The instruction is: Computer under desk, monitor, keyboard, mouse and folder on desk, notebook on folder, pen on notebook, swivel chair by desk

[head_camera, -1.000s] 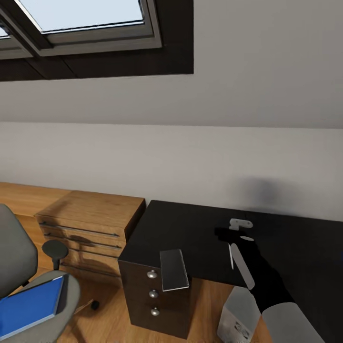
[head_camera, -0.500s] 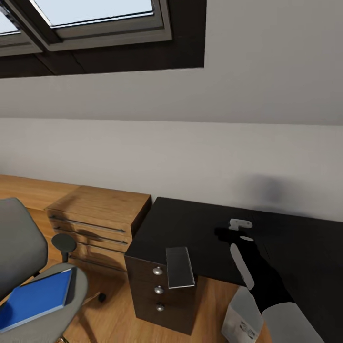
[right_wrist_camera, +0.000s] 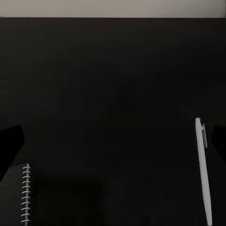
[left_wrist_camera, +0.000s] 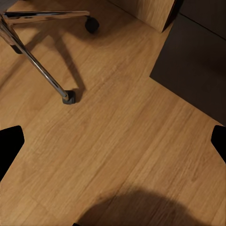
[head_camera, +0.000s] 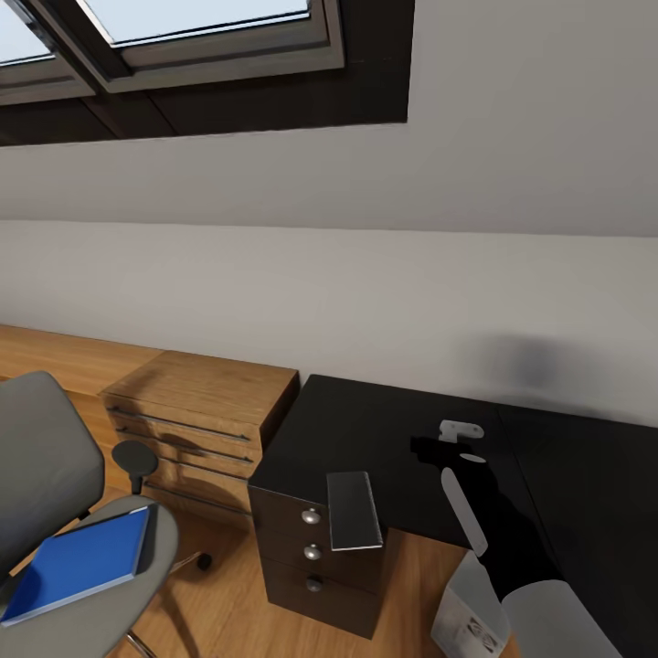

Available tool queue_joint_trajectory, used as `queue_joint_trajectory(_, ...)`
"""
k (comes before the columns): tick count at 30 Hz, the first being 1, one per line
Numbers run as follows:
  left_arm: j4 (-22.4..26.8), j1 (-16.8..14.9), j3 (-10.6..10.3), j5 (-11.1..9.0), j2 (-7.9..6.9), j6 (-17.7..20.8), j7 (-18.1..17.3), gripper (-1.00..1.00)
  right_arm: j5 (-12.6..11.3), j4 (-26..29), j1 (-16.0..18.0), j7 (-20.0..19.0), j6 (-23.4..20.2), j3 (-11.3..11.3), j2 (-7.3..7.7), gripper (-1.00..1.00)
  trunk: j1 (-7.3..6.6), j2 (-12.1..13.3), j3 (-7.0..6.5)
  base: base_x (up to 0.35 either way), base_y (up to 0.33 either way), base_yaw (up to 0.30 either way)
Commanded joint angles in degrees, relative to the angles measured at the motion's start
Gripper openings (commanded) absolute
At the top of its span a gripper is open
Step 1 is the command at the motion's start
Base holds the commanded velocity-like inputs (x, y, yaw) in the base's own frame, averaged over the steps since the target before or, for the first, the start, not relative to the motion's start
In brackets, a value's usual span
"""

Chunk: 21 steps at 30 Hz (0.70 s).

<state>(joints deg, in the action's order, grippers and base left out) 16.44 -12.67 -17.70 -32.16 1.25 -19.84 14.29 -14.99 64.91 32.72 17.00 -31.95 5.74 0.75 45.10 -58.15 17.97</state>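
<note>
Head view: right arm [head_camera: 512,539] reaches out over the black desk [head_camera: 384,439], gripper [head_camera: 437,450] hovers above the top, nothing held. In the right wrist view both finger tips [right_wrist_camera: 9,146] sit at opposite frame edges, so the jaws are spread wide, with bare desk between them.

Notebook [head_camera: 354,510] lies flat at the desk's front edge, above the three-drawer unit [head_camera: 315,557], overhanging the edge a bit. Its spiral binding [right_wrist_camera: 26,193] shows in the right wrist view. Pen [right_wrist_camera: 203,169] lies on the desk just beside the right fingertip, not touching it; in the head view the arm covers most of that spot.

Folder [head_camera: 82,562] lies flat on the swivel chair [head_camera: 55,512] seat, well apart from the desk. Computer [head_camera: 471,617] stands on the floor under the desk's front edge, partly hidden by the right forearm.

Wooden drawer chest [head_camera: 196,425] stands against the wall between chair and desk, touching or nearly touching the desk side.

Left wrist view: left gripper fingers [left_wrist_camera: 10,146] also wide apart, empty, pointing at the wood floor [left_wrist_camera: 117,141]. A chrome chair leg with caster [left_wrist_camera: 68,96] is near, and a dark desk side fills one corner.

Skylight window [head_camera: 183,37] above
</note>
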Motion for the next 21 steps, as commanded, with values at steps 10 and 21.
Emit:
queue_joint_trajectory(10,0.00,-0.05,-0.48,-0.27,-0.06,-0.28,0.39,1.00,-0.65,0.05,0.04,0.53,-0.13,0.23,0.06,1.00,0.00,-0.05,0.08,0.000,0.218,0.011)
queue_joint_trajectory(21,0.00,-0.04,-0.44,-0.27,-0.06,-0.28,0.39,1.00,-0.65,0.09,0.03,0.57,-0.13,0.23,0.08,1.00,0.00,-0.05,0.08,0.000,0.290,0.202)
